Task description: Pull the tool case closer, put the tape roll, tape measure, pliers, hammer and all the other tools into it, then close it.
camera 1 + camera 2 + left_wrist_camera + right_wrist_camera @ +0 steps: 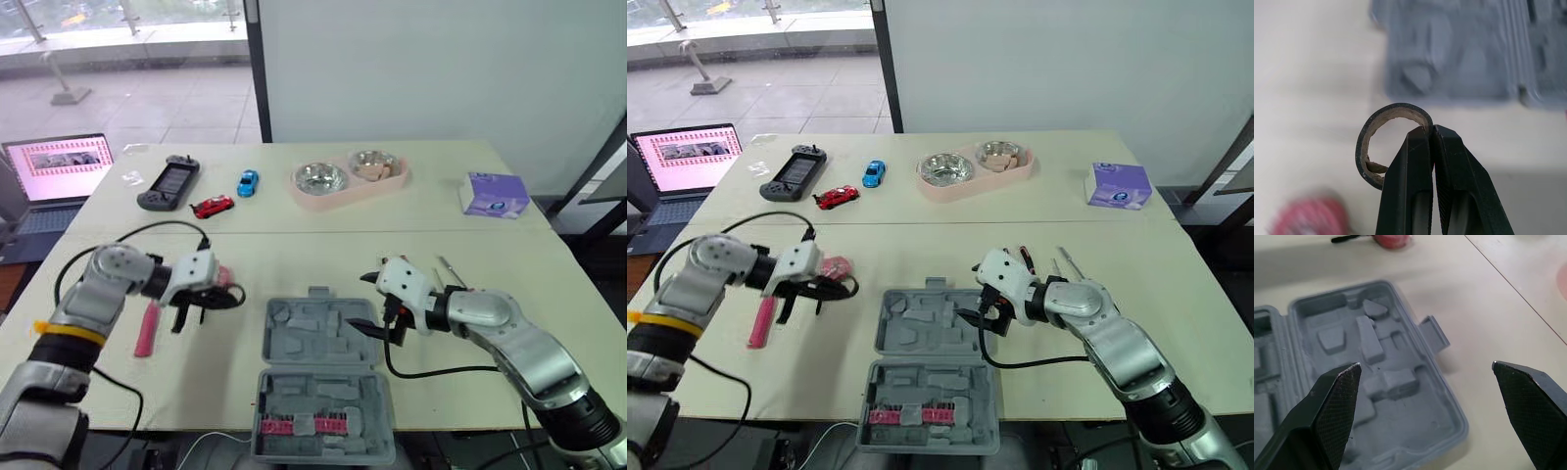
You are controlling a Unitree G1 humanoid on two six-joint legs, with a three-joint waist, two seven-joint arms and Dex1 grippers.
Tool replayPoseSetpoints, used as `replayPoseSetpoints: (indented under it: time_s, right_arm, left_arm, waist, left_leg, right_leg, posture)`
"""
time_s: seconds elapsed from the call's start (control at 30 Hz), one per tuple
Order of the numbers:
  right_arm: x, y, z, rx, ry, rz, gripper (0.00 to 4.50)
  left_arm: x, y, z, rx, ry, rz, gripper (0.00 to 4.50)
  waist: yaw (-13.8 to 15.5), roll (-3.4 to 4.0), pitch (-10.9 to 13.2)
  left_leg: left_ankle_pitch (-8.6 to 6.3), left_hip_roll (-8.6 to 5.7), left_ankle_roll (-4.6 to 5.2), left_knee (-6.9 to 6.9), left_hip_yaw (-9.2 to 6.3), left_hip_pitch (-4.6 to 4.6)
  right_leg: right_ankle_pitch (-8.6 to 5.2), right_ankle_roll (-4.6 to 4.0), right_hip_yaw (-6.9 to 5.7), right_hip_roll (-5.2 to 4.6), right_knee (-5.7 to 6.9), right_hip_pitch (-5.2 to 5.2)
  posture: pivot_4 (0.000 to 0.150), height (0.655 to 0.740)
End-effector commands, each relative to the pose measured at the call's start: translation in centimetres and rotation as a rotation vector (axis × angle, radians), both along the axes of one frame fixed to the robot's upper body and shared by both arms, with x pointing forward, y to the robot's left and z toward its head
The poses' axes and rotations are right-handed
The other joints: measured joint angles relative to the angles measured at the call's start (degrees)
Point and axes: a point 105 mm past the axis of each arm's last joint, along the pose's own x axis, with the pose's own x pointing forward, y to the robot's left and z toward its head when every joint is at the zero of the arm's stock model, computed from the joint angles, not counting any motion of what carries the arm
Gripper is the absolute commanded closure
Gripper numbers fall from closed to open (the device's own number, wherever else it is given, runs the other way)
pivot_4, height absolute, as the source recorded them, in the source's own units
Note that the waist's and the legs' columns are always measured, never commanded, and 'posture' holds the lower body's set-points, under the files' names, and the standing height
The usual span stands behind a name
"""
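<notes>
Two jobs are split here. The left gripper (1431,129) is clamped shut on the rim of the tape roll (1396,108), left of the open case (313,338) — likely for carrying over. The right gripper (1425,366) hangs wide open and empty above the case's right side, perhaps to steady it.

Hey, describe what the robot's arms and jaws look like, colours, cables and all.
The left arm and right arm are silver-grey metal with white wrist housings and black looping cables. The left carries a yellow band. The jaws are black tapered wedges; the right pair's tips are cross-hatched.
</notes>
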Motion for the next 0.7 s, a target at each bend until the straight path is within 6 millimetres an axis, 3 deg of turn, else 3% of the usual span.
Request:
replayPoseSetpoints:
  time_s: [0.03,0.17,0.3,0.7]
  right_arm:
    - [0.2,0.2,1.1,0.012,-0.057,-0.004,0.0]
    - [0.2,0.2,1.0,0.014,-0.06,-0.019,0.0]
    - [0.0,0.3,0.9,0.007,-0.063,-0.023,0.0]
    - [-0.3,-0.4,0.7,-0.011,-0.053,-0.071,0.0]
  left_arm:
    - [0.4,-1.2,-1.2,0.011,0.02,-0.058,4.48]
    - [1.1,-3.1,-2.1,-0.023,0.058,-0.103,4.48]
    - [1.1,-3.2,-3.1,0.015,0.071,-0.143,4.48]
    - [0.7,-4.6,-3.7,0.011,0.083,-0.218,4.48]
  waist:
    - [-0.1,0.0,0.0]
    - [-0.1,-0.02,0.0]
    - [-0.1,-0.02,0.0]
    - [0.0,-0.02,0.0]
  left_leg:
    - [0.0,0.0,0.0,0.0,0.0,0.01]
    - [0.01,0.0,-0.01,0.01,0.0,-0.04]
    - [0.01,0.0,-0.01,0.09,0.0,-0.07]
    - [0.02,-0.01,-0.01,0.14,-0.02,-0.13]
  right_leg:
    - [0.0,0.0,0.0,0.0,0.01,0.0]
    - [0.01,-0.01,0.0,0.01,0.06,-0.07]
    - [0.01,0.0,0.0,0.01,0.08,-0.08]
    - [0.02,0.02,0.0,0.01,0.13,-0.1]
  posture:
    - [0.15,0.736]
    - [0.15,0.736]
    - [0.15,0.736]
    - [0.15,0.736]
